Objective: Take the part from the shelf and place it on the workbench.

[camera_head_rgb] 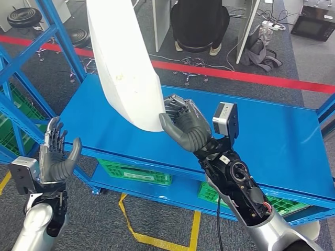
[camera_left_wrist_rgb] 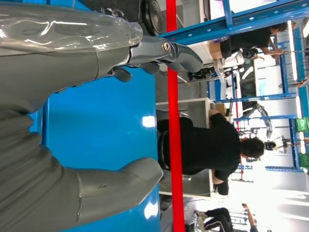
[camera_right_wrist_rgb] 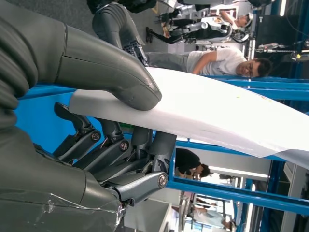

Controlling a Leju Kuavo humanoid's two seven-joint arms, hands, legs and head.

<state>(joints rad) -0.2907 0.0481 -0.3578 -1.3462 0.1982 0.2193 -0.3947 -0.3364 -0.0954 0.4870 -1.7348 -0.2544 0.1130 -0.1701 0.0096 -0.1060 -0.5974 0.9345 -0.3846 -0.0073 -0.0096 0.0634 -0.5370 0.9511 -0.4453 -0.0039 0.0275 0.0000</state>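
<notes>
Large curved white plastic panel part (camera_head_rgb: 122, 63) is up in the air over the flat blue metal shelf deck (camera_head_rgb: 272, 141), tilted, top end running out of head view; lower edge pinched by right hand (camera_head_rgb: 186, 123), thumb on the near face & fingers behind it. Right wrist view shows same grip: thick grey thumb (camera_right_wrist_rgb: 109, 72) pressed on one side of the white panel (camera_right_wrist_rgb: 218, 113), dark fingers (camera_right_wrist_rgb: 120, 154) curled under the other side. Shelf deck sits w/ blue upright frame posts (camera_head_rgb: 59, 36) at left side; green plastic crates (camera_head_rgb: 134, 172) on the tier below. Grey carpet floor (camera_head_rgb: 304, 57) beyond, crossed by a red tape line (camera_head_rgb: 253, 76); yellow tape outline (camera_head_rgb: 158, 238) on floor near robot. Person in black (camera_head_rgb: 199, 23) seated at a white desk (camera_head_rgb: 162, 21) past the red line. Left hand (camera_head_rgb: 57, 154) raised beside the shelf's left corner, fingers spread apart, holding nothing, well apart from the panel; left wrist view has thumb (camera_left_wrist_rgb: 120, 186) & fingers (camera_left_wrist_rgb: 164, 50) apart w/ blue deck (camera_left_wrist_rgb: 98, 125) between them.
</notes>
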